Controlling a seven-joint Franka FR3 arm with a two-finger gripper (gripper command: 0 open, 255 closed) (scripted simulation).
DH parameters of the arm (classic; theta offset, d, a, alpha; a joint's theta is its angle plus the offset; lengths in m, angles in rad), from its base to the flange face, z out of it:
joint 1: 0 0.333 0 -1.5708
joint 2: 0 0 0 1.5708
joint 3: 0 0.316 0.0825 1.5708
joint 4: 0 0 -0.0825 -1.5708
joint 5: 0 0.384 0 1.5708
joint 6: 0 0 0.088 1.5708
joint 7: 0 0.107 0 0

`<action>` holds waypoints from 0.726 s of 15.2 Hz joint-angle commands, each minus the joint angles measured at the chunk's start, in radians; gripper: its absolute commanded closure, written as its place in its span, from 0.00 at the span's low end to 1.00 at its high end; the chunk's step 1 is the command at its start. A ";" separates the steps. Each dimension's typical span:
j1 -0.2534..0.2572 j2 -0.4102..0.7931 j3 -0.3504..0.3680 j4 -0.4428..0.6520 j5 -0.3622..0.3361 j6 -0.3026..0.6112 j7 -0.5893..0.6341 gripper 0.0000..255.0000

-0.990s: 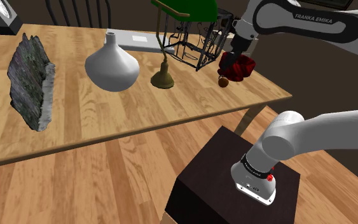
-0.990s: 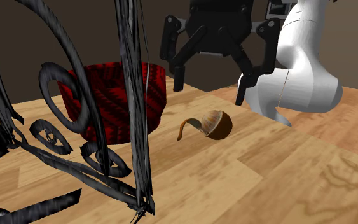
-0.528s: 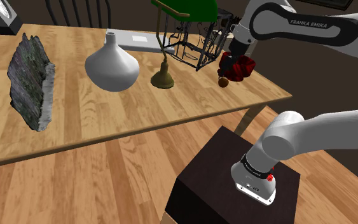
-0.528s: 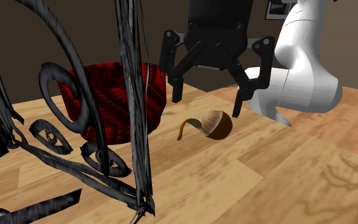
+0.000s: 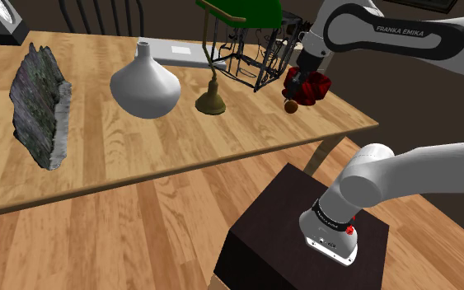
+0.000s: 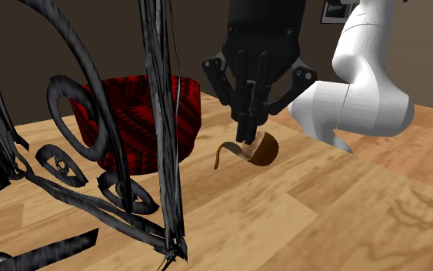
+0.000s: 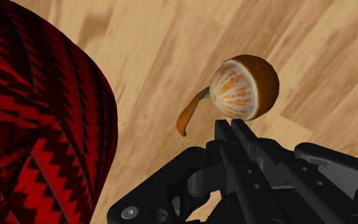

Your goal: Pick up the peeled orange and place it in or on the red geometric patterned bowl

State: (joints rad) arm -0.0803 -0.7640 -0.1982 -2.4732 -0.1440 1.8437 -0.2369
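Claw [image 6: 248, 132] closed: fingers meet with nothing between them, tips right at the top of the peeled orange [image 6: 264, 152]. Orange not gripped. It rests on the wooden table [image 6: 345, 223] just beside the red patterned bowl [image 6: 126, 115], not touching it, with a curl of peel [image 6: 226, 152] on the bowl's side. Black ironwork [image 6: 157, 115] stands near the bowl.

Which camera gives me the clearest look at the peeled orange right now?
The wrist view: the peeled orange shows its segments and a curl of peel plainly. In the second exterior view the gripper covers its top. In the shoulder view it is a small brown spot beside the red bowl.
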 commanded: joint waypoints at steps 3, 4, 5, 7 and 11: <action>0.000 0.000 0.000 0.000 0.000 0.000 0.000 1.00; 0.000 0.000 0.000 0.000 0.000 0.000 0.000 1.00; 0.000 0.000 0.000 0.000 0.000 0.000 0.000 1.00; -0.026 -0.054 0.023 -0.033 0.008 -0.009 0.072 0.00; -0.089 -0.178 0.083 -0.115 0.038 -0.021 0.236 0.00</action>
State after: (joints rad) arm -0.1605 -0.9310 -0.1211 -2.5735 -0.1092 1.8147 -0.0251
